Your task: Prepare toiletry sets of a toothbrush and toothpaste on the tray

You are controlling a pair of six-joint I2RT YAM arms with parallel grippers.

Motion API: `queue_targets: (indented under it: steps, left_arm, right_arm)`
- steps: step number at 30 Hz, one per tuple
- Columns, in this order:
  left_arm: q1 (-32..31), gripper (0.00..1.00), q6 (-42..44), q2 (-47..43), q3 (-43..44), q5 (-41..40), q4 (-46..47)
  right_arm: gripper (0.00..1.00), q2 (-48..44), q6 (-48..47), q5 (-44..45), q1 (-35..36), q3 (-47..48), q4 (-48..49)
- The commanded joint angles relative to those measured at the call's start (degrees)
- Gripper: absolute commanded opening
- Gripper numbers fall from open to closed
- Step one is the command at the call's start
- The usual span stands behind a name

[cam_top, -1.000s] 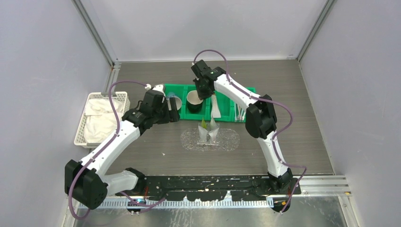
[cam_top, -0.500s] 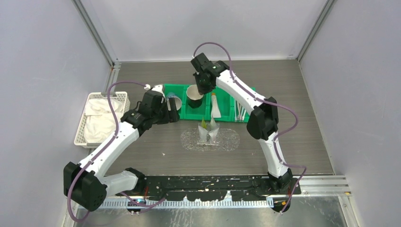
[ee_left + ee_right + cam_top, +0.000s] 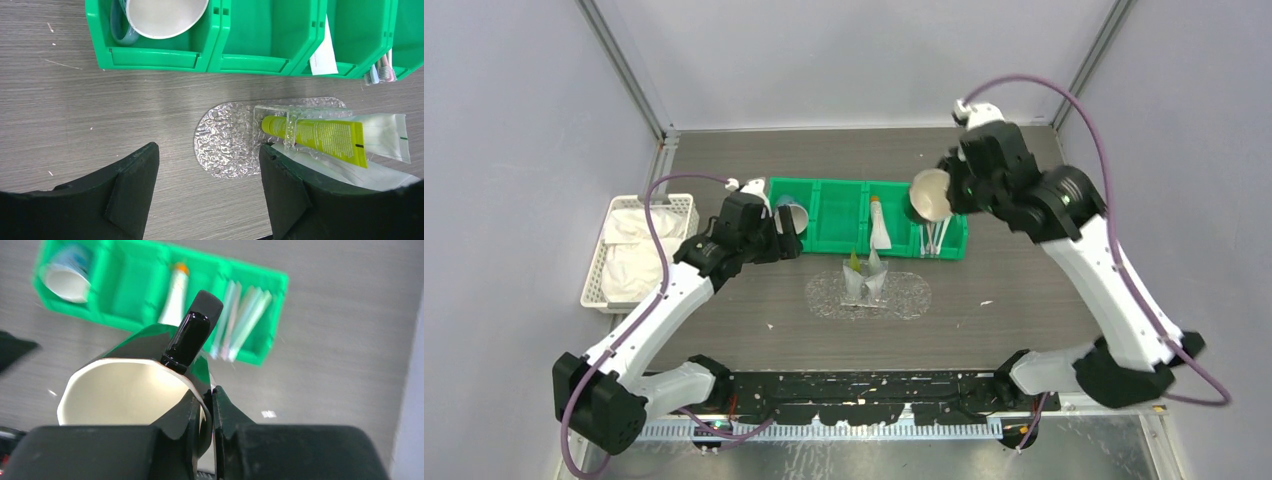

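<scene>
Half tray (image 3: 220, 135) covered (toiletry sets (image 3: 320, 135) lie atop).

Tray (image 3: 225, 140) ahead between left gripper (image 3: 207, 152) fingers, tube (image 3: 320, 136) on it beyond one fingertip, bin (image 3: 250, 50) farther ahead, mug (image 3: 130, 390) rim between right gripper (image 3: 211, 392) fingers.

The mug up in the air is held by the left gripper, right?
No. The mug is up in the air, but the right gripper holds it, pinching its rim, as the right wrist view shows. The left gripper is open.
</scene>
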Motion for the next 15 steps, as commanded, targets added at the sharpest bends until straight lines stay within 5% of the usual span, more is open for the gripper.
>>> queue_targets:
  steps: [1,8,15]
  left_arm:
    - [0.3,0.73,-0.6,-1.9,0.7,1.1,-0.1]
    - [0.3,0.73,-0.3,-2.2,1.3,0.7,-1.0]
    - [0.3,0.72,-0.7,-2.4,0.7,0.8,-1.0]
  right_arm:
    - [0.01,-6.9,1.9,4.0,-1.4,-17.4,-0.2]
    - [0.01,-15.4,2.2,-3.3,-2.4,-41.1,12.8]
    - [0.01,-11.8,4.0,-9.1,-2.4,-46.3,21.1]
